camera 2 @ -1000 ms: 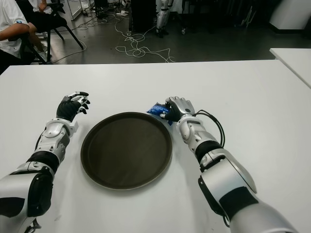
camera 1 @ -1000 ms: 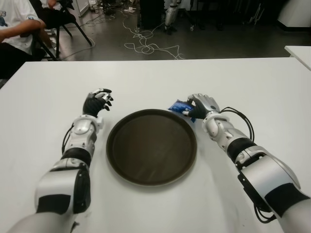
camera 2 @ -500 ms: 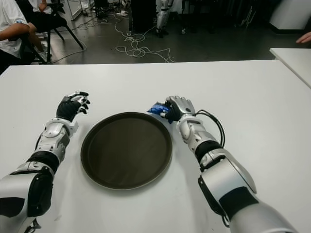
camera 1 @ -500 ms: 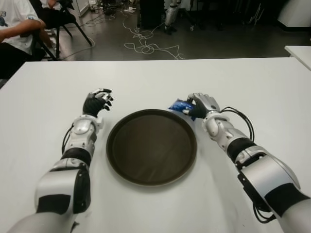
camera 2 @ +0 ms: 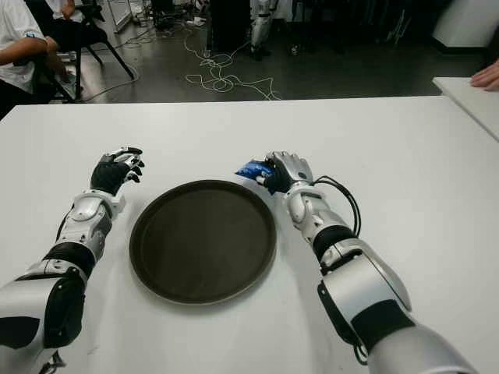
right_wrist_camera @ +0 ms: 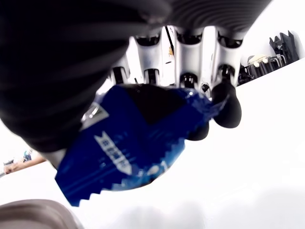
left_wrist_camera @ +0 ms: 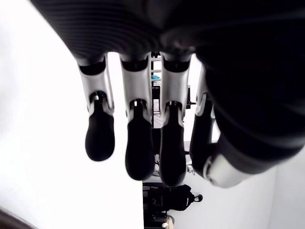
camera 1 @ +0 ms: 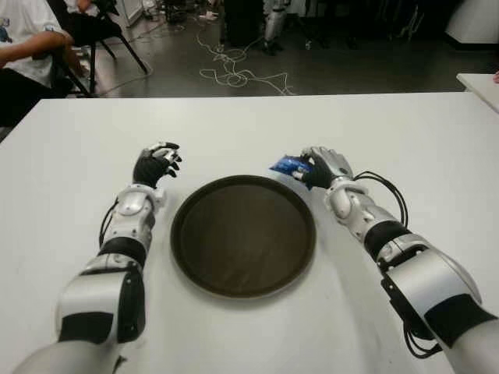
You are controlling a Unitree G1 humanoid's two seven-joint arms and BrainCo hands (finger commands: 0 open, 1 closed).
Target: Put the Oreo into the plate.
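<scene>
The robot's right hand (camera 1: 323, 166) pinches a blue Oreo packet (camera 1: 290, 164) just beyond the dark round plate's (camera 1: 243, 235) far rim; released early, it could drop onto the white table (camera 1: 405, 140). The left hand (camera 1: 156, 162), fingers loosely curled and empty, sits left of the plate.

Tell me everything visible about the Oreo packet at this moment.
The Oreo packet is a small blue foil-like wrapper with white lettering and a serrated, zigzag-cut end. It looks glossy and slightly crumpled. The right hand grips it, fingers curled over its top, with the serrated end sticking out toward the robot's left. It shows just beyond the far right rim of the round dark plate, not yet in it. Whether it is clear of the white table cannot be told.
</scene>
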